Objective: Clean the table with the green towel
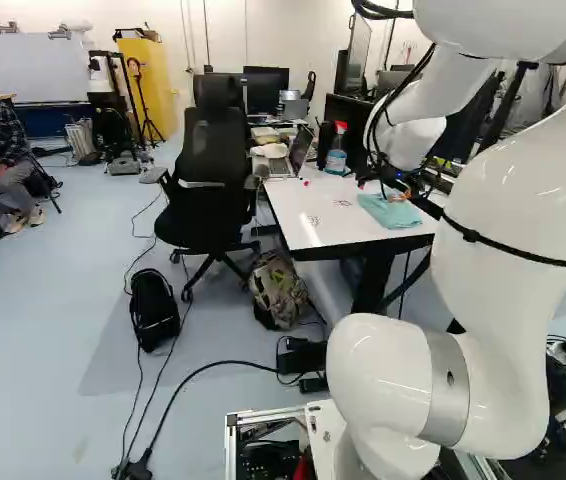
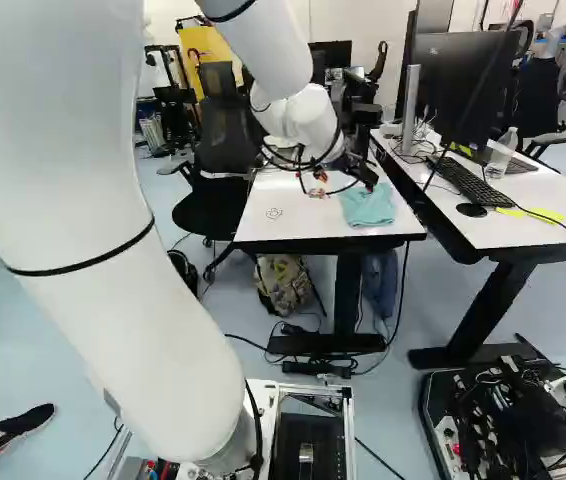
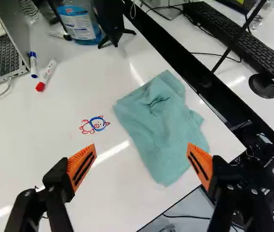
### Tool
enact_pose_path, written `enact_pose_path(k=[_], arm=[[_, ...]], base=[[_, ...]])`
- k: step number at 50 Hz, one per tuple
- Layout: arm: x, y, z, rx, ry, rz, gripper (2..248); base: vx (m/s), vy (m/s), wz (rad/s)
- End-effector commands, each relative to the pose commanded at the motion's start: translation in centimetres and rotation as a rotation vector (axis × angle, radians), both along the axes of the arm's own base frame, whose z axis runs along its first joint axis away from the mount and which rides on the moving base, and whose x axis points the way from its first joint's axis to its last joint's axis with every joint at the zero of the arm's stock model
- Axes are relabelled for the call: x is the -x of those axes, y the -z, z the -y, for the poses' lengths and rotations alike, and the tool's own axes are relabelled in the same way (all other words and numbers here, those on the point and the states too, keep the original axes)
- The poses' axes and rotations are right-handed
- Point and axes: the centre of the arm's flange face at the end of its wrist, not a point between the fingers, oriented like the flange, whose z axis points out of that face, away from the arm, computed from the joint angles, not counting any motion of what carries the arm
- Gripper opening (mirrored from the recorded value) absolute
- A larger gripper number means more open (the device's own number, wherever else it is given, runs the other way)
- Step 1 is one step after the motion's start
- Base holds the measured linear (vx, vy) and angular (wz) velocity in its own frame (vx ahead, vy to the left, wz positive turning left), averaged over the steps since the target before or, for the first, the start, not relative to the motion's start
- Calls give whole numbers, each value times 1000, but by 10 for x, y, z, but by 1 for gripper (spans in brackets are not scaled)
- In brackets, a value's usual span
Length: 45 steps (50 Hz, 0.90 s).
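Wrist view: gripper (image 3: 141, 147) has jaws apart, towel (image 3: 162, 126) at one o'clock, doodle (image 3: 95, 124) at ten; pick-up seems in hand, next needing centring, then lowering.

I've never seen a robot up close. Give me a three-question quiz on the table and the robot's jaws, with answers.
1. True or false: the jaws stand open and grip nothing.
2. Which of these stands on the table? (a) a vase (b) a bottle of blue liquid (c) a teapot
3. Fill in: beside the green towel is a small drawing in red and ____.

Key: 1 true; 2 b; 3 blue.
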Motion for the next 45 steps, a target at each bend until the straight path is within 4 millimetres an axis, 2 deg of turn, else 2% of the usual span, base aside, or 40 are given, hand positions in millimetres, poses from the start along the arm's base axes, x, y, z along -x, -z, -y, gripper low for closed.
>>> enact_pose_path(k=[33,45], arm=[[-50,4,49,-4,41,0,247],[-61,4,62,-1,53,6,247]], base=[[0,0,0],[0,0,0]])
